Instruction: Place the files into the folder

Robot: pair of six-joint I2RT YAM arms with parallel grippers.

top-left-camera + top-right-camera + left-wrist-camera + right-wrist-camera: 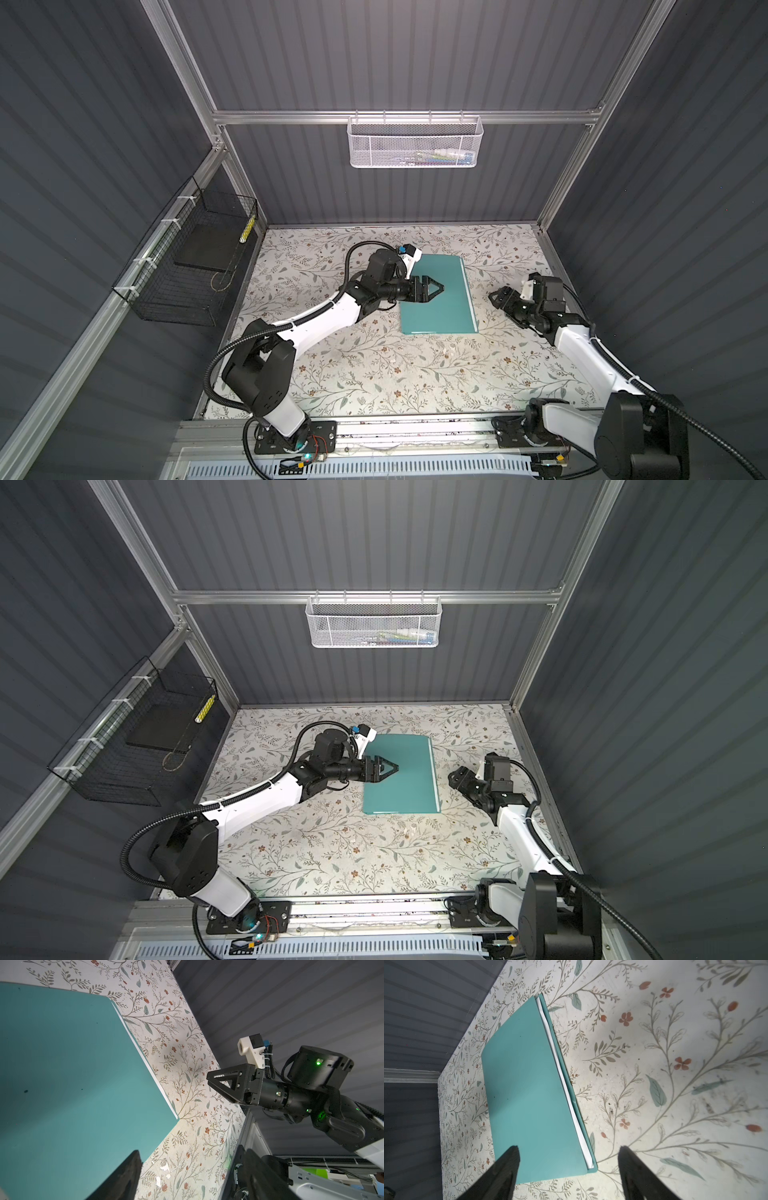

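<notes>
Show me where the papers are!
The papers lie inside the closed teal folder on the table; the right wrist view shows their white edge on the side facing the right gripper.

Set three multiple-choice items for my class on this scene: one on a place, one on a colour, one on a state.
1. Where does the folder lie?
A. flat on the table
B. on a shelf
C. in a drawer

2. What colour is the folder?
A. red
B. teal
C. yellow

3. What state is the folder in?
A. open flat
B. standing on edge
C. closed, with the sheets showing at one edge

Answers:
1 A: both top views show it flat on the flowered top.
2 B: its cover is teal in every view.
3 C: the right wrist view shows a white strip between the two covers.
</notes>
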